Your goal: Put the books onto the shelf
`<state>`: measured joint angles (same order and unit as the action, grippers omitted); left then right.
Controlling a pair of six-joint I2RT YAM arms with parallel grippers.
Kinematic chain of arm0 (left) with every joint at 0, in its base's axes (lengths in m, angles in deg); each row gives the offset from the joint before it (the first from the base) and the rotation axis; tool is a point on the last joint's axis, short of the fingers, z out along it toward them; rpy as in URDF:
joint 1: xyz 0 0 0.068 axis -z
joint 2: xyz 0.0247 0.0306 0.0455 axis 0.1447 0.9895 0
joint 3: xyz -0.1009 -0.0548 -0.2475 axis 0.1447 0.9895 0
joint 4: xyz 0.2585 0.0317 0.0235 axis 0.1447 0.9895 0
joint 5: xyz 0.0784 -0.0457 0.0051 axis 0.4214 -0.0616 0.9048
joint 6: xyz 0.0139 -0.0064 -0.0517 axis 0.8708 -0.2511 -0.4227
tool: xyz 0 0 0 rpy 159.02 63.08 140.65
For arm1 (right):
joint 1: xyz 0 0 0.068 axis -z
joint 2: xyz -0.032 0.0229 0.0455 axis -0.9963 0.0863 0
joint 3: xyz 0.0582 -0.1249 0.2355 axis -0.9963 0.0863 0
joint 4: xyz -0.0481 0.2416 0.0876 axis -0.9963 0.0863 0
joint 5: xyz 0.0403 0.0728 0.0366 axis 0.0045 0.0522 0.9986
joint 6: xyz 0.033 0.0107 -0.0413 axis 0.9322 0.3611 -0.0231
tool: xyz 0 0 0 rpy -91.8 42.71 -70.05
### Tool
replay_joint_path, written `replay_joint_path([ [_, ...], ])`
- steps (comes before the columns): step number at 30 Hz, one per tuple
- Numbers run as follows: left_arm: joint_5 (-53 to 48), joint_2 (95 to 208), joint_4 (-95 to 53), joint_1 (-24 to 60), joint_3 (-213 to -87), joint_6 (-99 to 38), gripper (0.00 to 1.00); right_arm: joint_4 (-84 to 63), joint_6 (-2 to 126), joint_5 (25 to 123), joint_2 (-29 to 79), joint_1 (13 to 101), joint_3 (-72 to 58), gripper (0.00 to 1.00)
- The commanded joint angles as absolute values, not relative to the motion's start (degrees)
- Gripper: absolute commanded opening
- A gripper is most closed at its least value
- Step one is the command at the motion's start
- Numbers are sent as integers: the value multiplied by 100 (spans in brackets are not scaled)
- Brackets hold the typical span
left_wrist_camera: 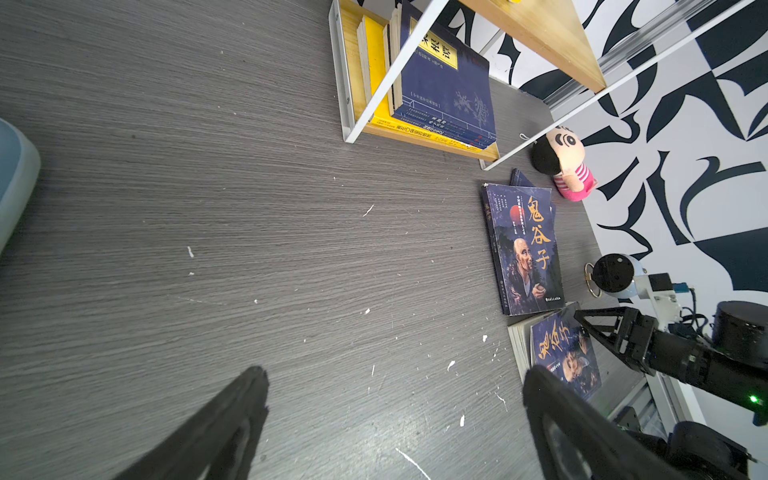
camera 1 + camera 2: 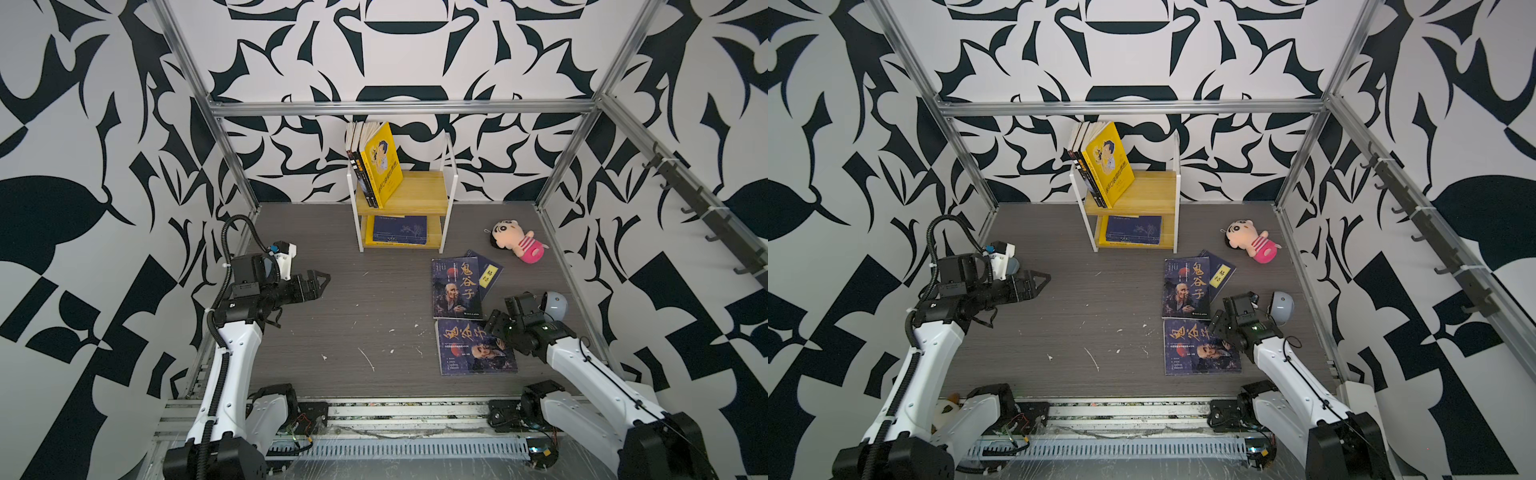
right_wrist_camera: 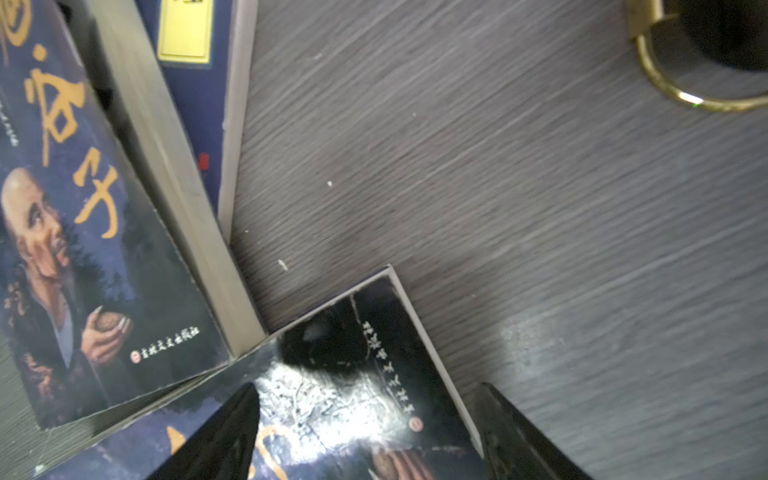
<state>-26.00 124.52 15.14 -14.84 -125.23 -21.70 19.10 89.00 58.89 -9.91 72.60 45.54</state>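
Observation:
The shelf [image 2: 419, 195] stands at the back with a yellow cartoon book [image 2: 382, 162] leaning upright among others on its top board and a navy book [image 2: 400, 229] flat on the lower one. On the table lie an old-man portrait book [image 2: 456, 287], a navy book with a yellow label [image 2: 489, 274] partly under it, and a nearer portrait book [image 2: 473, 347]. My right gripper [image 3: 370, 419] is open low over that nearer book's corner, one finger above the cover, the other past its edge. My left gripper [image 2: 322, 280] hangs open and empty over bare table [image 1: 395, 382].
A pink-striped plush doll [image 2: 517, 241] lies right of the shelf near the right frame post. Aluminium frame rails bound the table on the back and sides. White flecks dot the dark wood-grain table [image 2: 365, 316] between the arms.

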Motion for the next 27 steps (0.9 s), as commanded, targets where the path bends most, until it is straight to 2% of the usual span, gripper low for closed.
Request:
replay_joint_path([
  [1,-2754,12442,1484,-1522,-12481,-2215,99,1930,9237,5936,-891,7281,4656,84],
  [5,-2783,12465,1454,-1522,-12453,-2227,99,1967,9273,6423,-805,7283,4704,84],
  [9,-2963,12507,1323,-1511,-12426,-2347,100,1715,9536,6946,-982,7219,4938,77],
  [13,-2948,12568,1308,-1412,-12423,-2309,100,1695,9768,7190,-1009,6956,4986,76],
  [20,-2837,12786,1468,-1152,-12541,-2347,100,1095,10762,6817,-799,5633,5052,76],
  [27,-3042,13240,1511,-845,-12588,-2638,91,484,11584,6268,-378,4534,4987,76],
])
